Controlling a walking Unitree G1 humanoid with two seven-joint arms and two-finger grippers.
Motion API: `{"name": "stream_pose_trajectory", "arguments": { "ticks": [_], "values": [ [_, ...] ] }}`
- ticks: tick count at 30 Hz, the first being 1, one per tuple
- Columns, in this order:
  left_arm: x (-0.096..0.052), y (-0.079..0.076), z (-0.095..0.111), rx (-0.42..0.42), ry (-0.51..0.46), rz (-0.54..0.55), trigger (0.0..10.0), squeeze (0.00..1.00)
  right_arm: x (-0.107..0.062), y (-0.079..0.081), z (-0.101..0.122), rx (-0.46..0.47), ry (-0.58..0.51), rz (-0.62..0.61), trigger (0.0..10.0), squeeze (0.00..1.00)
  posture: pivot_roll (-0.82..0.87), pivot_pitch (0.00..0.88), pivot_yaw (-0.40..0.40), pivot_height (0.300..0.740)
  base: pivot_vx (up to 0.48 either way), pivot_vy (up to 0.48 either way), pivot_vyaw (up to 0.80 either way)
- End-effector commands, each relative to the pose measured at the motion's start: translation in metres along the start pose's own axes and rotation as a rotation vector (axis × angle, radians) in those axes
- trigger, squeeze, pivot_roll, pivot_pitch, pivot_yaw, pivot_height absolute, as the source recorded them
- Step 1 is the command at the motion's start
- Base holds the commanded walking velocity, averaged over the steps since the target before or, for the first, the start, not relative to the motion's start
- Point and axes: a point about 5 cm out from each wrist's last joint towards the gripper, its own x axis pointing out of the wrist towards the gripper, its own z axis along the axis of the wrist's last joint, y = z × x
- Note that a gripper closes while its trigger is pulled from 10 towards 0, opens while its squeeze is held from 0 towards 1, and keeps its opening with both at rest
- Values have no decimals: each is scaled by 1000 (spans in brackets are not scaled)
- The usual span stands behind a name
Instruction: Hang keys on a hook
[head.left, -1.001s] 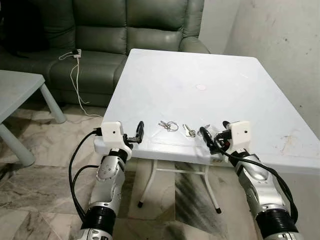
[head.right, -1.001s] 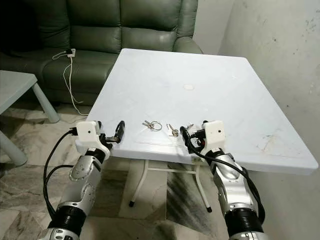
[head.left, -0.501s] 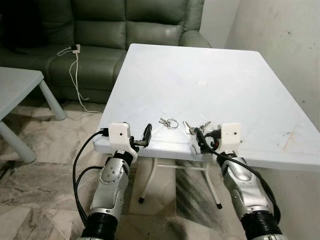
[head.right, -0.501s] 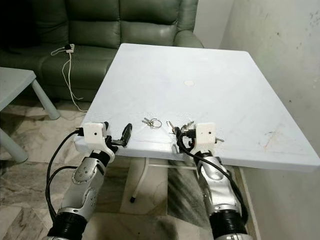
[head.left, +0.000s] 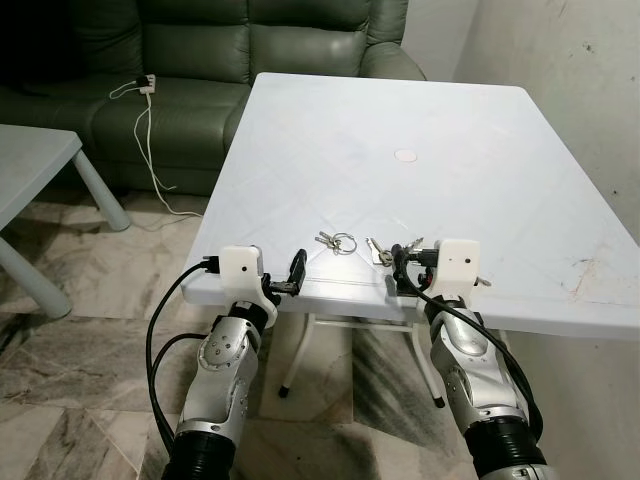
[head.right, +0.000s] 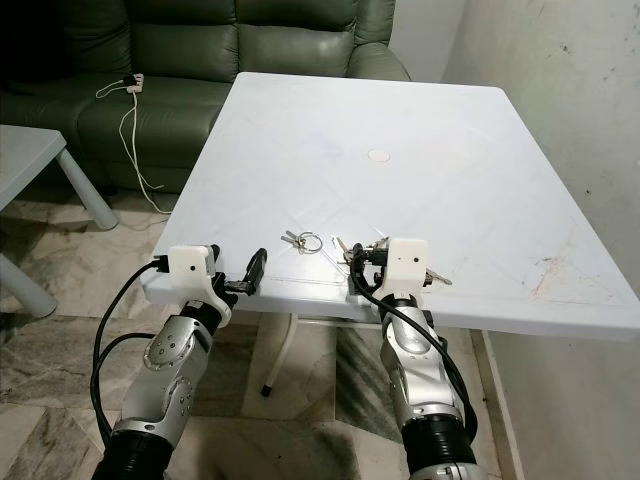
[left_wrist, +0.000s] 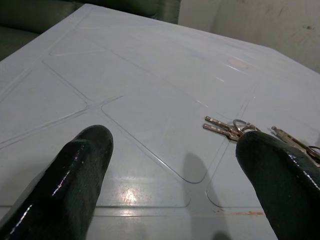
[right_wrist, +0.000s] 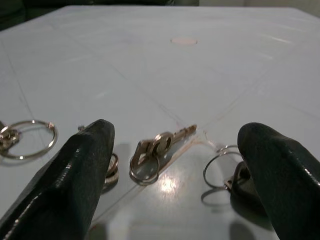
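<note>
**Keys Not Yet Lifted; Pickup Pending**

While both arms sit at the near edge of the white plastic table (head.left: 470, 150), nothing is held. The right gripper (right_wrist: 170, 165) has its black fingers spread wide, straddling a small brass-coloured key on a split ring (right_wrist: 152, 152), which lies flat on the tabletop between them. A second ring with a dark fob (right_wrist: 235, 177) lies just beside it. The left gripper (left_wrist: 170, 185), likewise open wide, hovers at the table edge, with a silver key bunch on a ring (head.left: 337, 241) lying ahead of it. Beyond stands a dark green leather sofa (head.left: 200, 60). No hook is visible. Judgement: grasp, carry and hanging all remain.
</note>
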Motion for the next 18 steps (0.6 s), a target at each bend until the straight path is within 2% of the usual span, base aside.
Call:
{"name": "stream_pose_trajectory", "arguments": {
  "ticks": [1,6,18],
  "values": [
    [-1,-2,3,8,-5,-1,10000,0,2,-5,12,-3,-64,-17,10000,0,-12,99,-70,740,0,0,0],
    [0,-2,3,6,-4,-1,10000,0,3,-8,12,-19,-59,-31,10000,0,-14,99,-69,740,0,0,0],
    [-1,-4,4,2,0,-3,10000,0,6,1,4,-40,17,-57,10000,0,-9,106,-67,740,0,0,0]
  ]
}}
